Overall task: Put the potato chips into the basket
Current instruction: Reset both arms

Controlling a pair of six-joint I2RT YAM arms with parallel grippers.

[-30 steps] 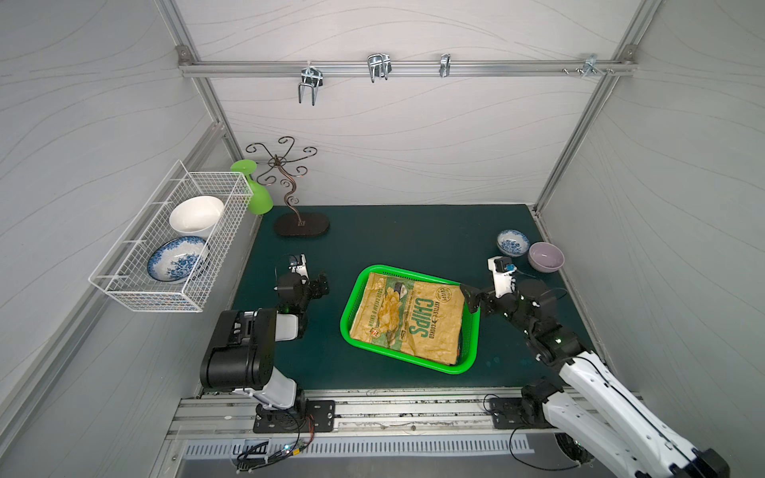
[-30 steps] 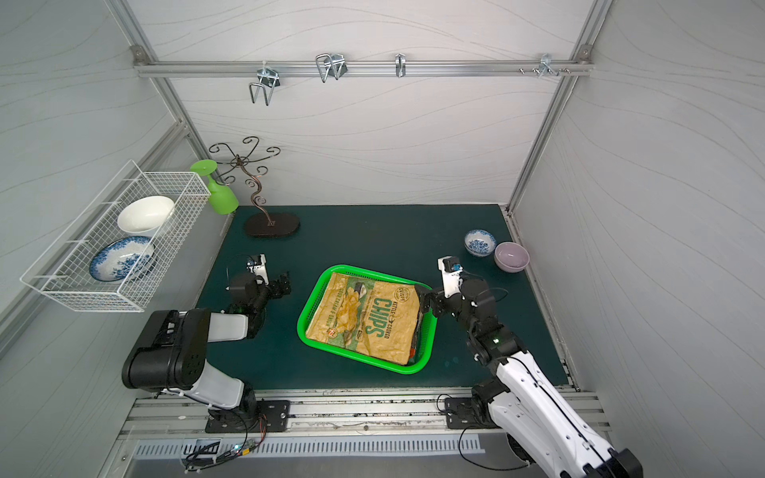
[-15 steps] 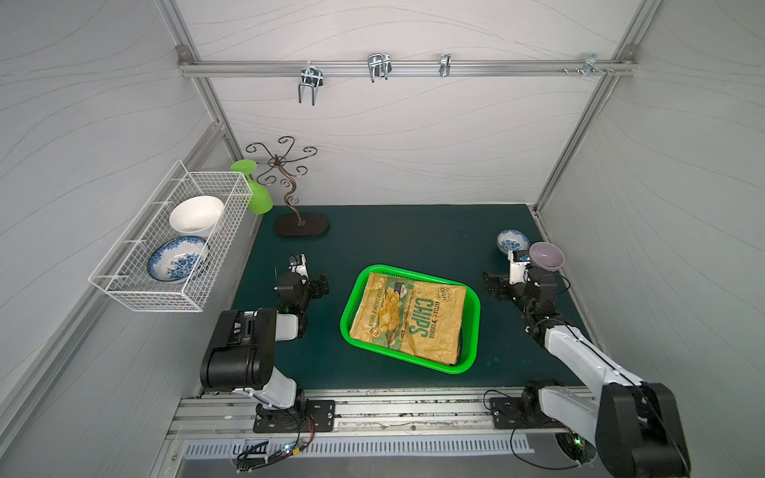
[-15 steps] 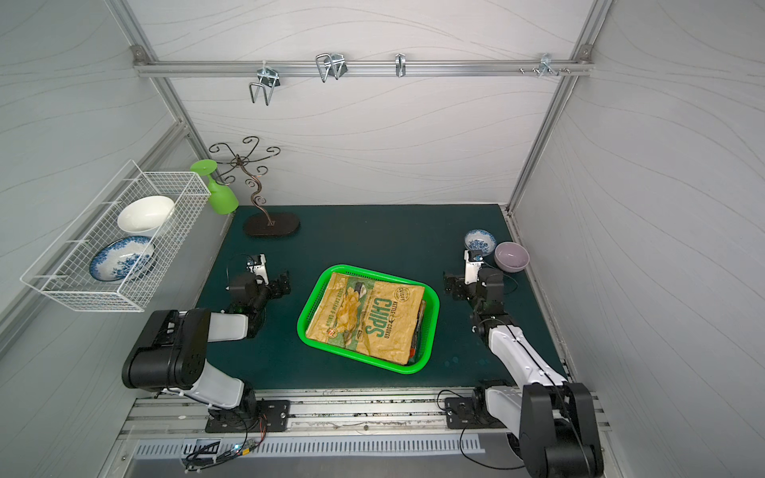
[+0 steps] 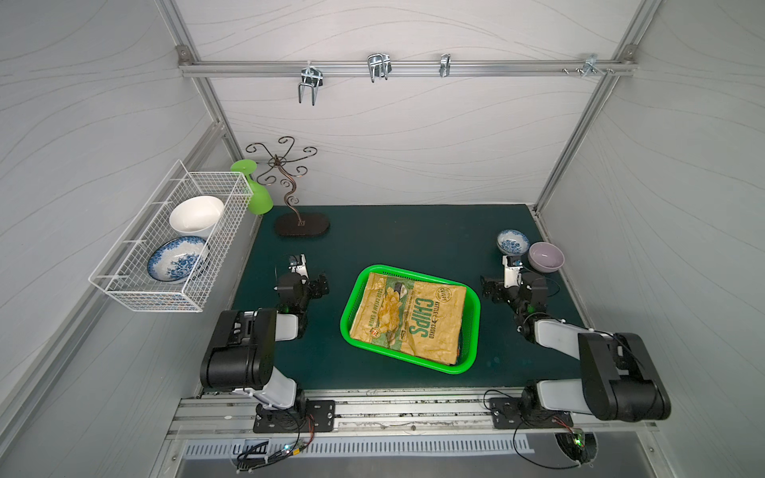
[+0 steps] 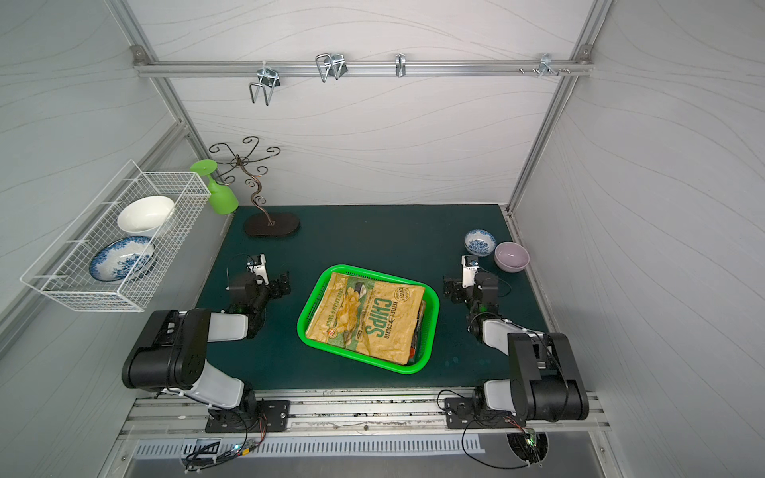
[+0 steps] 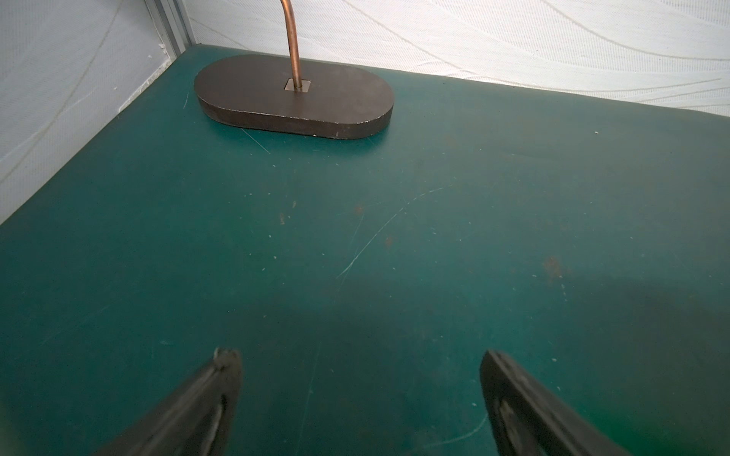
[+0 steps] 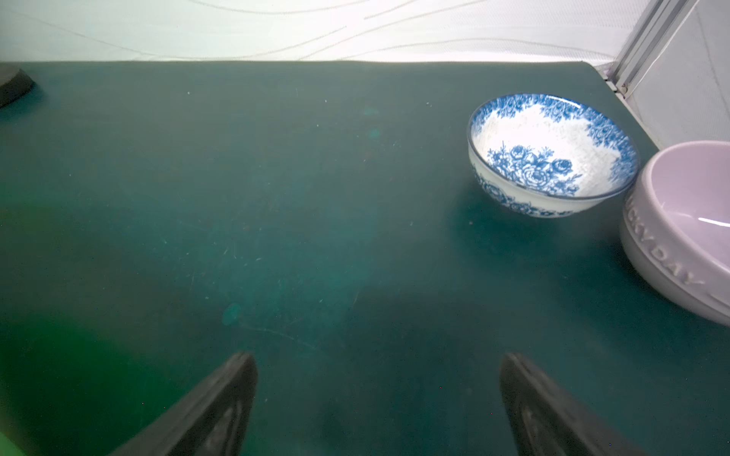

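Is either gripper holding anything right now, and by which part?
Nothing is held. The left gripper and right gripper both stand open over bare mat; the chips bag lies in the basket.

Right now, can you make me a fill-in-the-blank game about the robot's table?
1. The tan chips bag lies inside the ____ basket.
2. The left gripper and the right gripper are both ____, holding nothing.
3. The white wire rack on the wall holds ____ bowls.

Missing words: green; open; two.
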